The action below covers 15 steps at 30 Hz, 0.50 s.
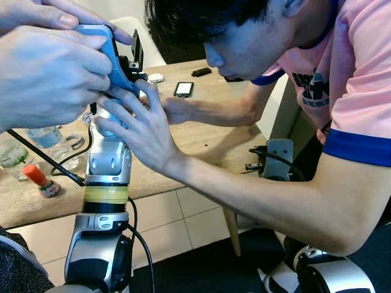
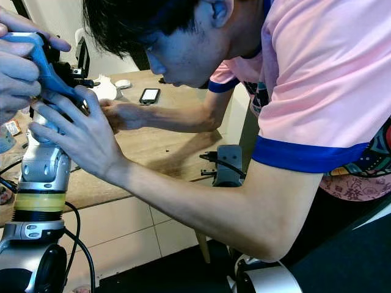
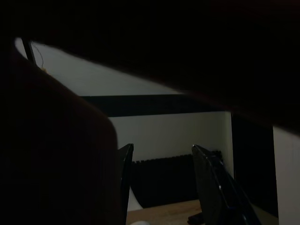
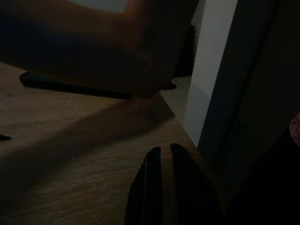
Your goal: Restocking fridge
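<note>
My left arm (image 1: 107, 165) stands upright in front of a wooden table (image 1: 201, 137). A person in a pink shirt (image 1: 360, 67) leans over it, with one hand on its wrist, while a second person's hands hold a blue tool (image 1: 113, 58) against it. One black finger (image 1: 137, 52) sticks out above the hands. In the left wrist view, my left gripper (image 3: 162, 147) is open with nothing between its fingers. My right gripper (image 4: 162, 149) is shut on nothing and lies low over the tabletop at the table's edge, with its grey wrist (image 1: 278, 157) beside the person's forearm.
On the table's left lie a plastic bottle (image 1: 46, 135) and an orange-capped item (image 1: 36, 177). A phone (image 1: 183, 89), a white round object (image 1: 156, 77) and a small black item (image 1: 201, 71) rest farther back. Tiled floor (image 1: 177, 220) lies below.
</note>
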{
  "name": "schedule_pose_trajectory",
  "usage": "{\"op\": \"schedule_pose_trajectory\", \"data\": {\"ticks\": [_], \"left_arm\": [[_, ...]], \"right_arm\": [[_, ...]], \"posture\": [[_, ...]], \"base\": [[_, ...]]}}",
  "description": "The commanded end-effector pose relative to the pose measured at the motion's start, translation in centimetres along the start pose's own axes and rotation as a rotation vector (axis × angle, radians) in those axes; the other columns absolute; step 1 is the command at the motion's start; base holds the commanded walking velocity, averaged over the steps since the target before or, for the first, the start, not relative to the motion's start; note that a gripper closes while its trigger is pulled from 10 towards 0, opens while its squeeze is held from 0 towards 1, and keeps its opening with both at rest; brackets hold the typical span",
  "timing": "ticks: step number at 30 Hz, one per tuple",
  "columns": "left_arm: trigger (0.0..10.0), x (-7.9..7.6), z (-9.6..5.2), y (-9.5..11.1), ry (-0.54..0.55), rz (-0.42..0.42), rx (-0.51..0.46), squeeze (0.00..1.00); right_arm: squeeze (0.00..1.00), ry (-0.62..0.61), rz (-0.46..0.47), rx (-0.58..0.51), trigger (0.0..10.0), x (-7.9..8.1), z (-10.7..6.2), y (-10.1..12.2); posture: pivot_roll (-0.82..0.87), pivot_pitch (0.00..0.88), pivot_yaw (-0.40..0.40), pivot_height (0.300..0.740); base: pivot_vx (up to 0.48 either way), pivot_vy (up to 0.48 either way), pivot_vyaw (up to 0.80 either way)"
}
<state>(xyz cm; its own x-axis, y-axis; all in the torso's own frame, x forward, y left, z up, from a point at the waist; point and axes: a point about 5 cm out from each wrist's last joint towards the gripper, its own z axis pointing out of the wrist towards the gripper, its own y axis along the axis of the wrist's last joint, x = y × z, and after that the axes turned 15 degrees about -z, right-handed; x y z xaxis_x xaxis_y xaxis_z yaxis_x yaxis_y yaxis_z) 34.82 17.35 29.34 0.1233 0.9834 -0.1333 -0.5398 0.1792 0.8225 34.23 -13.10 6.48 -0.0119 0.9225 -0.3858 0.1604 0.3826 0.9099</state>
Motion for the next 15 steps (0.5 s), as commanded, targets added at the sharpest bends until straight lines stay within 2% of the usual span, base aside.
{"op": "schedule_pose_trajectory", "data": {"ticks": [1, 15], "left_arm": [[10.0, -0.01, 0.06, -0.23, -0.003, 0.008, 0.019, 0.0], [10.0, 0.03, 0.07, -0.22, -0.004, 0.009, 0.02, 0.0]], "right_arm": [[0.0, -0.006, 0.003, -0.002, 10.0, -0.08, 0.16, 0.2], [0.0, -0.005, 0.004, 0.001, 10.0, -0.01, 0.14, 0.16]], "posture": [[0.05, 0.0, 0.043, 0.74], [0.05, 0.0, 0.046, 0.74]], "base": [[0.0, 0.0, 0.0], [0.0, 0.0, 0.0]]}}
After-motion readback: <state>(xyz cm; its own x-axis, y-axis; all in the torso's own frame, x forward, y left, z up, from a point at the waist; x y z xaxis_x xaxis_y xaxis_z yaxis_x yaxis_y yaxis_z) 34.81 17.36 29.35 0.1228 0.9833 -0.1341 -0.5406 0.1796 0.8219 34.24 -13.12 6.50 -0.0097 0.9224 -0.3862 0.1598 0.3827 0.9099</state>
